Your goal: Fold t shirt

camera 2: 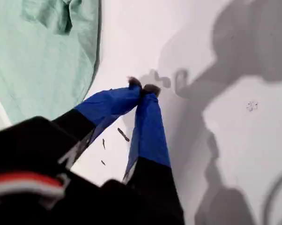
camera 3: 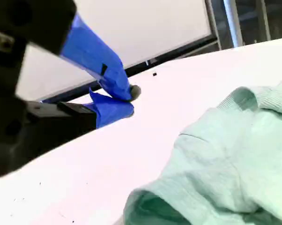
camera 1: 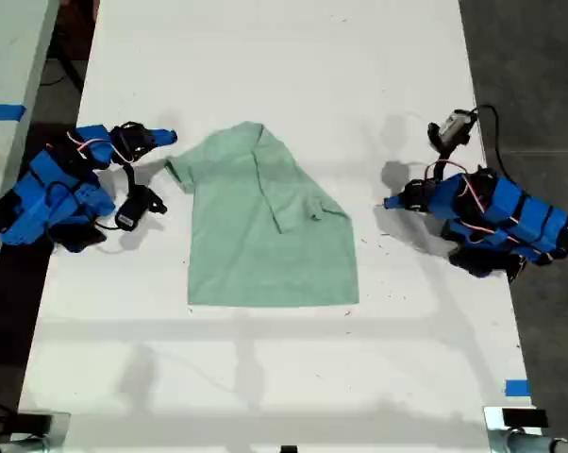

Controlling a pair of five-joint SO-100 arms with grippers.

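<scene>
Our pale mint t shirt [camera 1: 265, 231] lies mid-surface [camera 1: 265, 57], one sleeve folded across its front. Our first pincer [camera 2: 144, 86], pinched closed and empty, sits off the shirt's three-o'clock side in the exterior view. Our second pincer [camera 3: 129, 99], nearly closed and empty, sits near the ten-o'clock sleeve.

Bright, even overhead lighting on a white table [camera 1: 265, 57], with soft shadows and mixed sharpness across the three views.

In the exterior view the table surface is close to overexposed, and faint grey shadows fall beside both arms and in broad bands near the table's near edge. The first wrist view shows dark, soft-edged shadows on the table beyond my first gripper [camera 2: 143, 86], whose fingertips are sharp, while the black housing nearest the lens is blurred. In the second wrist view my second gripper [camera 3: 130, 101] and the near fold of the t shirt [camera 3: 225, 159] are soft and out of focus, the table glares almost pure white, and straight edges in the background lean.
</scene>
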